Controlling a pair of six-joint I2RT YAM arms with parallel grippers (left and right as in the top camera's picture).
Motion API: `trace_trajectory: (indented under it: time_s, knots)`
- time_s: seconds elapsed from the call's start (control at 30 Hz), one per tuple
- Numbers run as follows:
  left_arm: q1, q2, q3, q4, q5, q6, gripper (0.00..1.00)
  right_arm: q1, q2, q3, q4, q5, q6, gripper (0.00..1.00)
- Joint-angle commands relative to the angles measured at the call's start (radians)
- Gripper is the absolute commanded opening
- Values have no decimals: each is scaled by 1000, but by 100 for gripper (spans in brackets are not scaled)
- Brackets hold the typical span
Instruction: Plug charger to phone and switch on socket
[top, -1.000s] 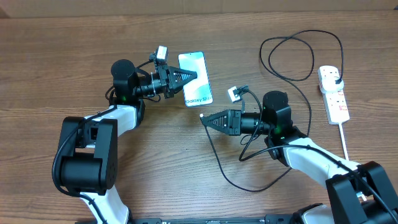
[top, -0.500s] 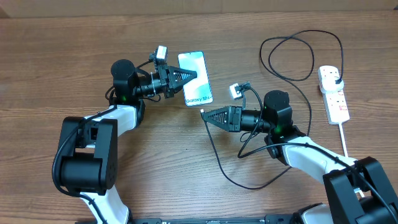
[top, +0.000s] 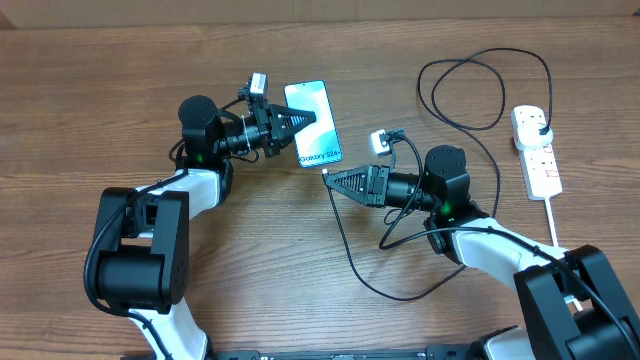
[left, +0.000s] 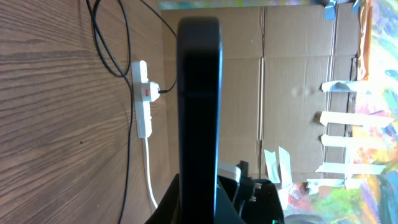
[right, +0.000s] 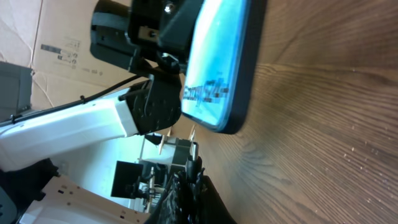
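Wood-grain table (top: 100, 60), cardboard (top: 300, 8) along the far edge.

Overhead. Left gripper (top: 303, 125) closed on phone (top: 318, 135), jaws across one long edge, bright blue screen facing up. Right gripper (top: 329, 178) pinched shut on charger (top: 345, 240) right at its tip (top: 325, 174). Phone's near end just ahead of that tip, a small gap between. Charger slack trailing back beside right arm (top: 490, 245), curling round behind it, coiled once well behind the wrist. Socket (top: 537, 150) farther back again from right gripper, beyond the coil. White plug (top: 541, 124) seated in one end outlet, white cord (top: 553, 225) leaving the other end.

Left wrist. Phone edge-on, a dark slab straight out from between the jaws, gripped. Off to one side of it, socket flat on table, plug in, charger curving past. Cardboard sheets and tape strips (left: 348, 118) behind.

Right wrist. Jaws tight together low in view, thin tip poking out ahead. Phone directly ahead, tilted, blue screen showing, lower edge well clear of table. Tip short of phone's end, not inserted. White link of left arm (right: 74, 134) behind phone.
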Motion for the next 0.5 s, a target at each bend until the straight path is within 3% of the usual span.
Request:
trace_trajectory:
  time_s: [0.0,0.47]
  knots:
    - [-16,-4,-4,12,-11,-10,4,-3,35,-3,14,2,37,4]
    - [-28,-4,-4,8,-15,17,4,-3,54,-3,103,-32,73,4]
